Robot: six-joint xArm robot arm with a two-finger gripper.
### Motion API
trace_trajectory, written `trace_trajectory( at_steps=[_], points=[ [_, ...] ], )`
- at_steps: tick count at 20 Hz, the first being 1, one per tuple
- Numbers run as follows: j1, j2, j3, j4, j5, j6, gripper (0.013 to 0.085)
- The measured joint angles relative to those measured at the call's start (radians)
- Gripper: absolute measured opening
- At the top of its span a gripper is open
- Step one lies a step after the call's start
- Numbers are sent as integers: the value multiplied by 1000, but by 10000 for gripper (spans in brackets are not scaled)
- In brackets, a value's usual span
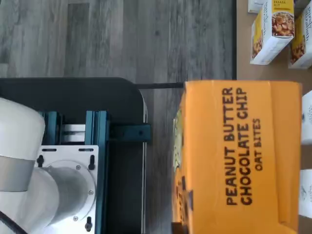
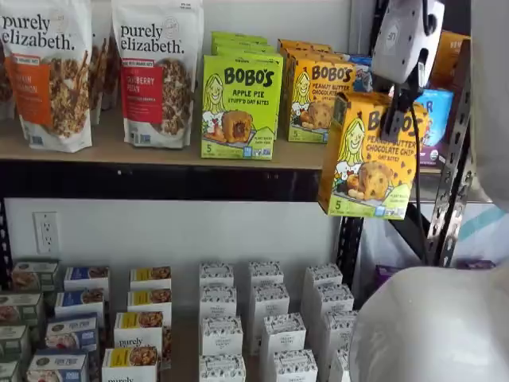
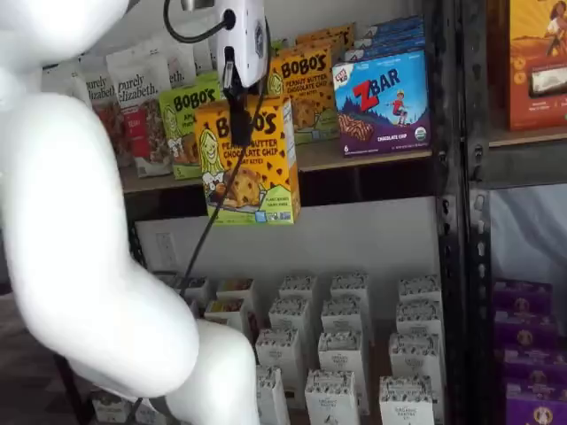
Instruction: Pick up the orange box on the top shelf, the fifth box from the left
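One item under lift: the upright yellow-orange Bobo's peanut butter chocolate chip carton, hereafter the orange box (image 2: 368, 155), hangs in front of the shelving, clear of the board, with its lower edge below the front rail in both shelf views (image 3: 248, 159).
Box attitude: near upright with a slight tilt, printed face toward the cameras; in the wrist view its top panel reading "Peanut Butter Chocolate Chip Oat Bites" (image 1: 239, 156) fills much of the picture.
Claw: the white-bodied gripper with black fingers (image 2: 395, 119) comes down on the box from above; one black finger lies against the front face and the carton hangs from it, so I judge the fingers closed on the box. The rear finger is hidden.
Origin: the long tan wooden top shelf with black metal front rail (image 2: 159, 151) keeps a second orange Bobo's carton (image 2: 322, 99) in that row.
Neighbours: a lime-green Bobo's apple pie box (image 2: 240, 107) to one side and a blue Zbar box (image 3: 381, 102) to the other, both apart from the lifted carton.
Step in hand: the pick looks essentially made; the box is out and carried.
Next move: I judge a steady retreat away from the black perforated upright (image 2: 453, 159), which stands near the carton's edge.
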Motion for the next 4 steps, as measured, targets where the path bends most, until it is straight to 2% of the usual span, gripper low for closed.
trace_trajectory(
  at_steps=[4],
  points=[
    [-8, -38, 74, 2, -56, -13, 370]
  ],
)
